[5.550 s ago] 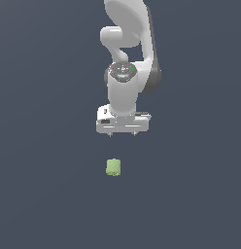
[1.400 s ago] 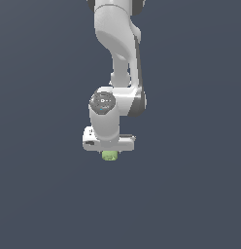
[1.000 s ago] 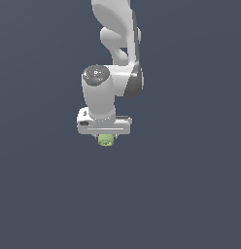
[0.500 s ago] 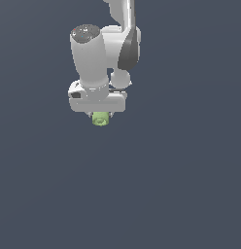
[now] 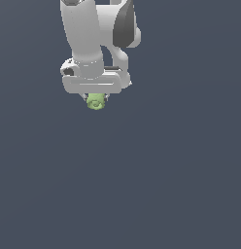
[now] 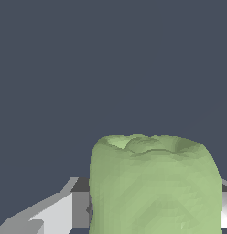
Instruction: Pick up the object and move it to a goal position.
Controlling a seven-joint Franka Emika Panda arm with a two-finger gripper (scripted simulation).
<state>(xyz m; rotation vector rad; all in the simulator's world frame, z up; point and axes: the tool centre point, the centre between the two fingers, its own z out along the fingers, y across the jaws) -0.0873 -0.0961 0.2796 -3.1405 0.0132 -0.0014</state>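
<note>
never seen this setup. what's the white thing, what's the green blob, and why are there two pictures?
These are simulator renders, not photos. The white machine is a robot arm, a Franka Panda; its lower end is the gripper, the part that grasps. The exterior view comes from a camera off the arm. The wrist view comes from a camera on the arm's wrist, so it sees up close. The green blob is the object, a small lumpy cylinder; in the wrist view it fills the frame between the grey fingers. The gripper is shut on it. The dark backdrop shows nothing else, and no goal mark.
</note>
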